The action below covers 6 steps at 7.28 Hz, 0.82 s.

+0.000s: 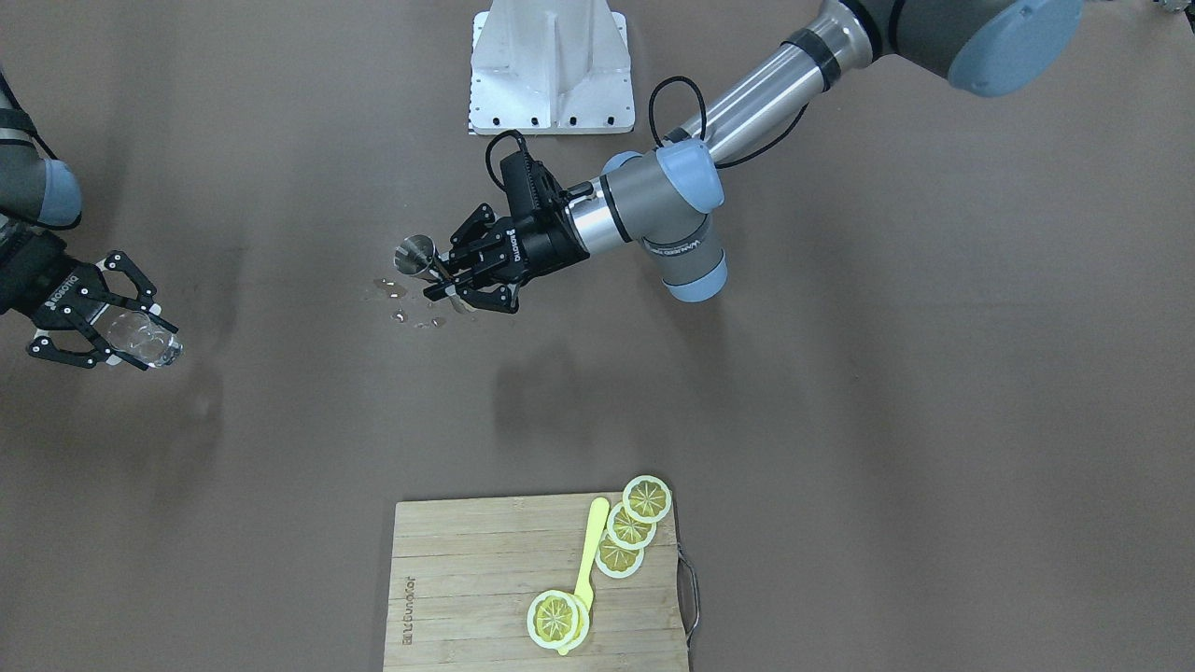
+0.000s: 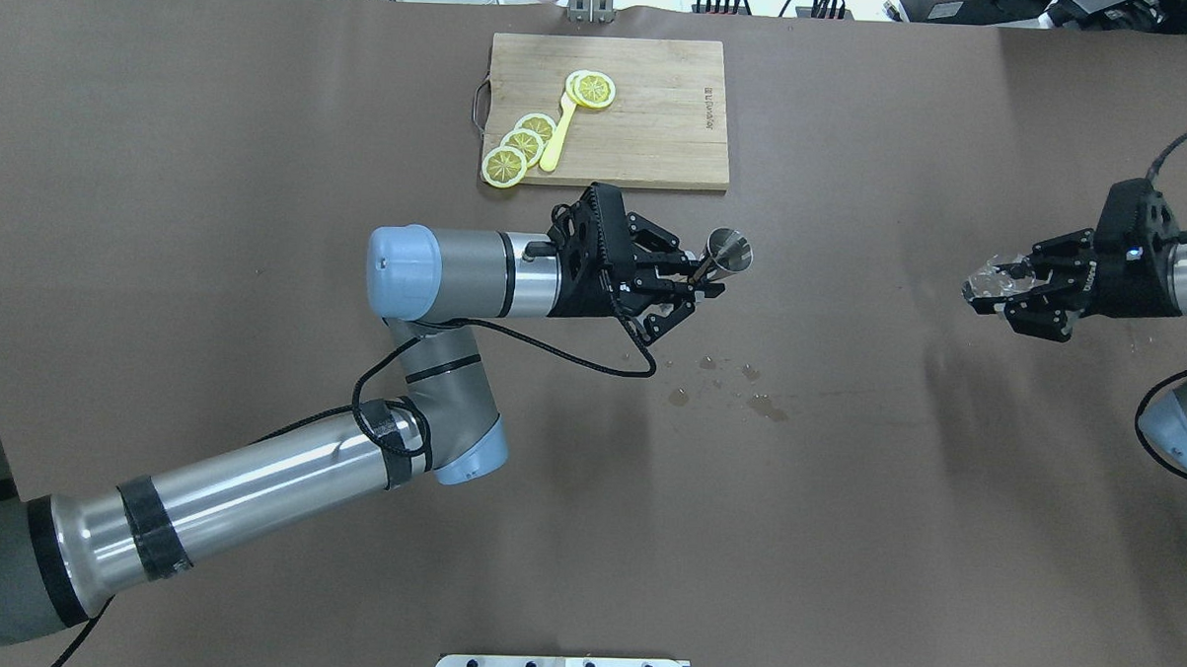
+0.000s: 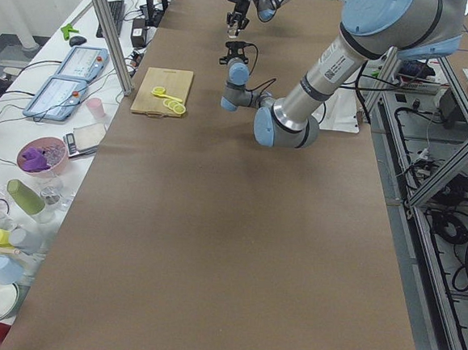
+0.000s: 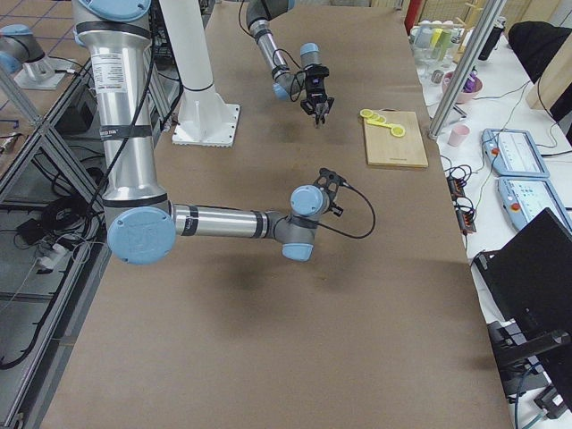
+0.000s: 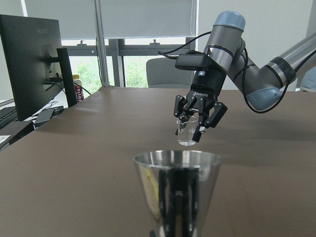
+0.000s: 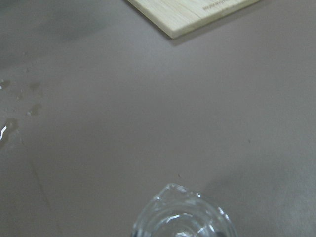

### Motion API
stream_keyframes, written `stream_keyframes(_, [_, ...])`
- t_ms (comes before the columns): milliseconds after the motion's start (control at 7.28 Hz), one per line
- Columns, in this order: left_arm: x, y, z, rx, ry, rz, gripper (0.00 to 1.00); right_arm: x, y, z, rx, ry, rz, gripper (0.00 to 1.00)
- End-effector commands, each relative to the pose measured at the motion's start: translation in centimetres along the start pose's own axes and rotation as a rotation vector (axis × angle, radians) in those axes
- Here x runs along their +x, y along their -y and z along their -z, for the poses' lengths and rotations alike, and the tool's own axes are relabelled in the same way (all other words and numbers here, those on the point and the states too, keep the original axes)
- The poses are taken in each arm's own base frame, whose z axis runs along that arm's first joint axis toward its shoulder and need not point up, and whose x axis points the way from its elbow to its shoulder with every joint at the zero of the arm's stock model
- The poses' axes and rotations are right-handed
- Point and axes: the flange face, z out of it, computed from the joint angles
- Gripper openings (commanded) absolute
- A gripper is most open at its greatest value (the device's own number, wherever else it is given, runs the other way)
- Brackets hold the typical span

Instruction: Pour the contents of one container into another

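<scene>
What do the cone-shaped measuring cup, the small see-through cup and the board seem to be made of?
Measuring cup: likely polished steel; its shiny grey wall mirrors the surroundings.
Small cup: clear glass, possibly plastic; the table shows through it.
Board: pale wood, maybe bamboo; matte, with visible strips.

The jigger (image 5: 177,192) is polished, mirror-like metal; the glass (image 5: 186,134) is clear and glossy. The table (image 2: 265,115) looks matt, and the board (image 2: 651,108) is pale smooth wood.
</scene>
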Motion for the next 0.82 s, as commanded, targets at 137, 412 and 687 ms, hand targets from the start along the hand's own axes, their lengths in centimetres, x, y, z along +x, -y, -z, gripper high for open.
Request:
stream_keyframes(137, [2.4, -0.9, -2.5, -0.017, 0.001, 0.017, 0.00, -4.1, 12.0, -0.2, -0.081, 0.013, 0.147, 0.00])
stream_keyframes(412, [3.1, -1.5, -3.5, -0.029, 0.010, 0.025, 0.00, -7.5, 14.5, -1.8, -0.110, 0.056, 0.156, 0.00])
stream_keyframes(687, [3.4, -1.6, -4.5, -0.046, 0.008, 0.024, 0.00, -12.2, 18.1, -0.5, -0.239, 0.078, 0.185, 0.00])
